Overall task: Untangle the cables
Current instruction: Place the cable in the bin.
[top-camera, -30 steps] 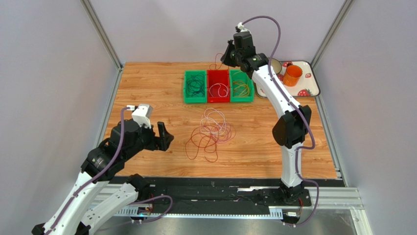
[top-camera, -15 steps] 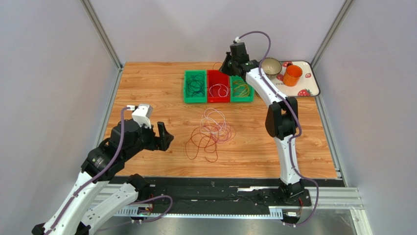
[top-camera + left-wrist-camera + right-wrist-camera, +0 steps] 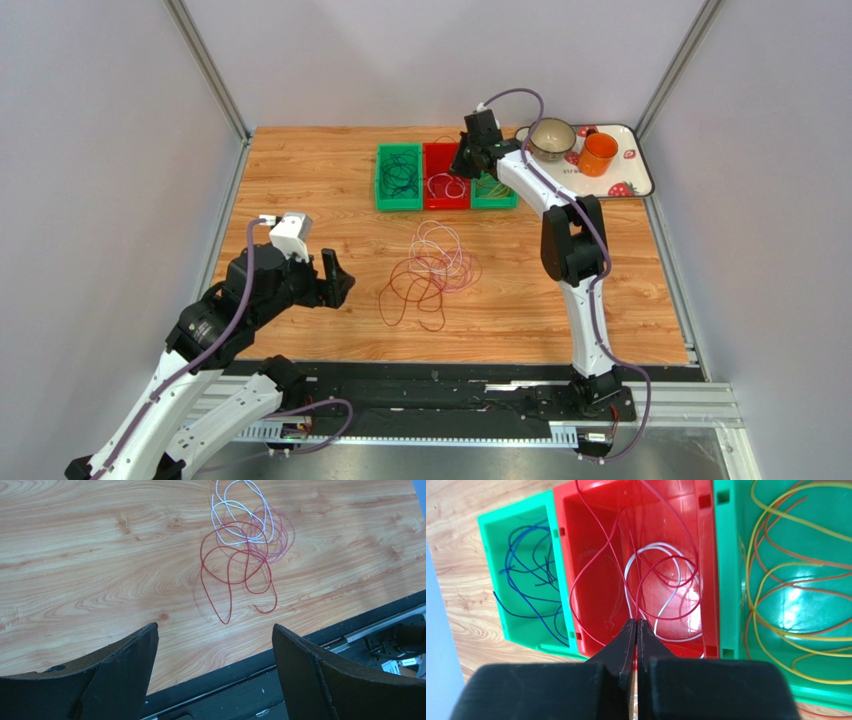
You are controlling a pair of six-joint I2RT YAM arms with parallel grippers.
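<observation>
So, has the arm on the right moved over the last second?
Yes. Its fingers, shut on a red cable, have come straight down, to low over the red bin.

Wood-grain table [image 3: 300, 180] — pale grey walls [image 3: 100, 150] on three sides.

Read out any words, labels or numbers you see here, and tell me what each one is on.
No text here can be read.
White tag by the rail: too small and blurred to read.
Tray: strawberry pictures only, no words.
Bins and cup: no marks visible.
</observation>
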